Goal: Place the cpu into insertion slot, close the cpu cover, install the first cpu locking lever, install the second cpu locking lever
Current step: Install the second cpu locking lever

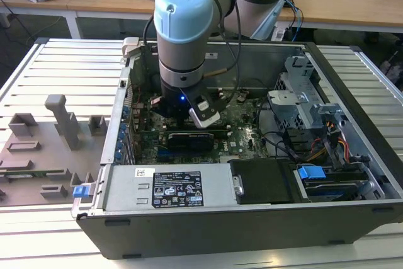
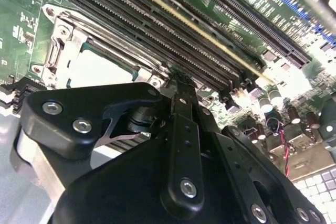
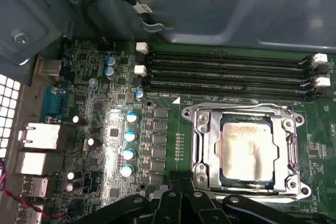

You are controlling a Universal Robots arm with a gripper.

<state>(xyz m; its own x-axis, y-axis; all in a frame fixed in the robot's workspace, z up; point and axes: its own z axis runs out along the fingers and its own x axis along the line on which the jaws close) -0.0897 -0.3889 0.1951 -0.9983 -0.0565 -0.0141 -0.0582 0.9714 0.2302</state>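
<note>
The cpu [image 3: 245, 150] lies flat in the insertion slot, its silvery top showing through the window of the cpu cover [image 3: 203, 145]. The cover is folded down around it and hides most of the slot. In the second wrist view the cpu [image 2: 97, 69] and the cover [image 2: 63, 38] lie just beyond the black fingers. My gripper [image 3: 181, 183] hovers at the socket's edge beside the cover, its fingertips pressed together with nothing visible between them. In the exterior view the arm [image 1: 182, 36] reaches down into the open computer case, and its wrist partly hides the gripper.
Long black memory slots [image 3: 226, 74] run beside the socket. Blue-topped capacitors [image 3: 128, 136] and rear ports [image 3: 39, 135] lie on its other side. Inside the case [image 1: 352, 124] are a black card [image 1: 189, 140], a power supply [image 1: 170, 187] and a drive cage [image 1: 302, 108] with cables.
</note>
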